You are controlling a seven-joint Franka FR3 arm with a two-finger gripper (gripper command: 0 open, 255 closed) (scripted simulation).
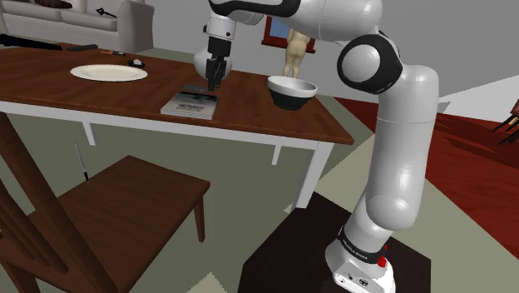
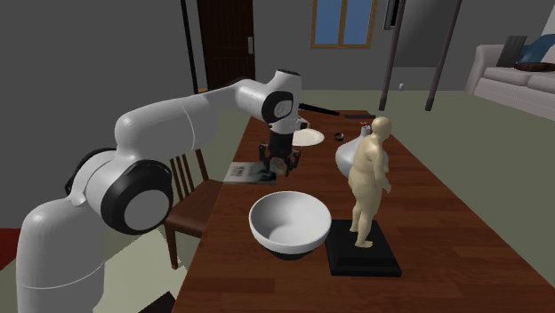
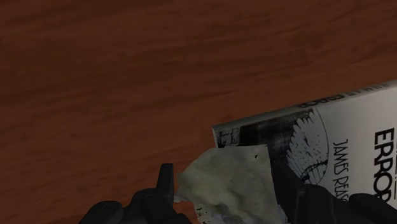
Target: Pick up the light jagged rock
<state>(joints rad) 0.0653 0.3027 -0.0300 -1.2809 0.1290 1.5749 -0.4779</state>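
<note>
The pincer point(image 3: 224, 173) grips the pale jagged rock point(image 3: 222, 188), with one black finger against each of its sides. The rock is over a corner of the black-and-white book point(image 3: 337, 137), which lies flat on the brown wooden worktop point(image 3: 127, 76).

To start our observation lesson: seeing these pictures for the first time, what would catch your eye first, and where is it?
The big white arm reaches over the wooden table, its black hand clasping a light jagged rock by the corner of a book. Nearer in the second exterior view, a tan figurine stands beside a white-lined bowl.
</note>
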